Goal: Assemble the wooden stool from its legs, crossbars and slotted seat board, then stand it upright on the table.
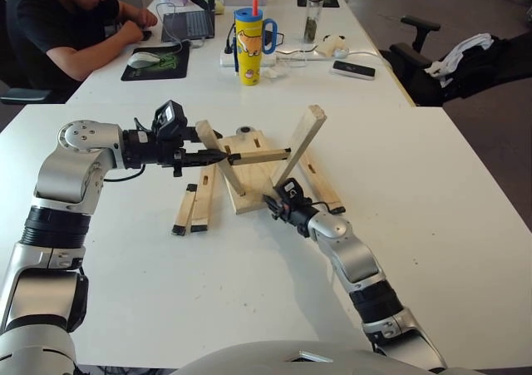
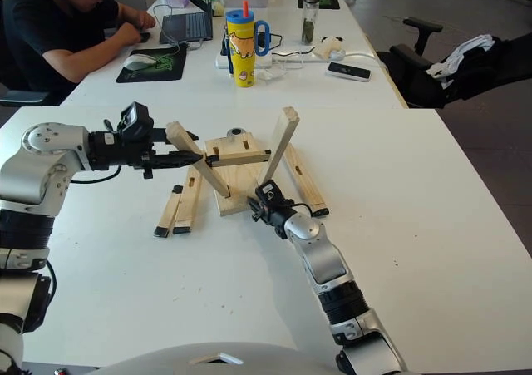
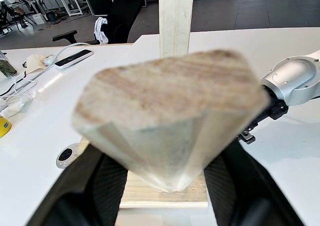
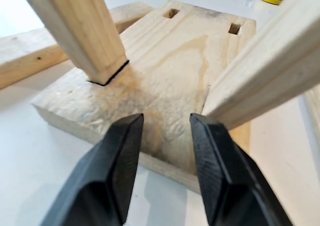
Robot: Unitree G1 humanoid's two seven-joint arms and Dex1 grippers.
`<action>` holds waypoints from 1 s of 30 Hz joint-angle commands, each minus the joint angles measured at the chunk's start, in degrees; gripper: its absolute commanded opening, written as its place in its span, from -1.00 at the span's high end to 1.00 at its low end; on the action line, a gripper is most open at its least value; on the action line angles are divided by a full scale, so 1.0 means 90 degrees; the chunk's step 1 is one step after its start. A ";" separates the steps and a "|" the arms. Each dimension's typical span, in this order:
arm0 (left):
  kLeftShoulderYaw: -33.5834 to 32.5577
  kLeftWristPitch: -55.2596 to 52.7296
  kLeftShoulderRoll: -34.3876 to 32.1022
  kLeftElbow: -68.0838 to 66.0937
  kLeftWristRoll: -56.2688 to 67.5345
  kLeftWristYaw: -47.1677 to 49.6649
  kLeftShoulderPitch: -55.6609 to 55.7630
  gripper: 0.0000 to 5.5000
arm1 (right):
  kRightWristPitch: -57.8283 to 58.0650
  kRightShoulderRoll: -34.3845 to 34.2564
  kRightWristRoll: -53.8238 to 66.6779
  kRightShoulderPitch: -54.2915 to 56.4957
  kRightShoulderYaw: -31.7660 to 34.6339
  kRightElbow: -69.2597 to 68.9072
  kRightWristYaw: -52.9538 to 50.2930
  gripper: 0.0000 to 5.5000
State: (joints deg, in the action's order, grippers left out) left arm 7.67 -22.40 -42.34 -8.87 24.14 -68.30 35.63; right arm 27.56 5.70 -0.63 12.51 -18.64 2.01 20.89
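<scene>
The slotted seat board (image 1: 249,180) lies flat on the white table. Two legs stand slanted in it: the left leg (image 1: 218,159) and the right leg (image 1: 301,142). A crossbar (image 1: 259,156) spans between them. My left gripper (image 1: 208,156) is shut on the left leg, whose end looms close in the left wrist view (image 3: 165,110). My right gripper (image 4: 162,156) is open at the board's near edge (image 4: 165,70), just beside the base of the right leg (image 4: 270,70); it also shows in the left eye view (image 1: 277,202).
Two loose wooden pieces (image 1: 193,207) lie left of the board and another (image 1: 320,184) lies along its right side. On the table behind stand a yellow cup (image 1: 249,46), a laptop and a phone, where a person sits. An office chair (image 1: 420,51) is at the far right.
</scene>
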 commanded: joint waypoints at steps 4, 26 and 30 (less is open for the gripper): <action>0.1053 -0.0075 0.0366 -0.0775 -0.0946 0.0196 -0.0604 0.25 | 0.0168 -0.0020 0.0437 -0.0419 -0.0085 -0.0287 0.0504 0.37; 0.1219 -0.0153 0.0390 -0.0779 -0.0827 0.0145 -0.0541 0.25 | 0.0247 0.0076 -0.1894 0.0852 -0.1769 0.0179 -0.0513 1.00; 0.1189 -0.0239 0.0333 -0.0574 -0.0753 0.0197 -0.0619 0.25 | 0.0563 0.0199 -0.1862 0.0670 -0.1882 0.0251 -0.0125 1.00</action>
State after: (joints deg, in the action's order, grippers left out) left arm 11.25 -19.79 -41.04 -12.37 23.78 -67.48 36.72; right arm 23.59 5.03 -17.66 23.95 -32.03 -3.88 13.28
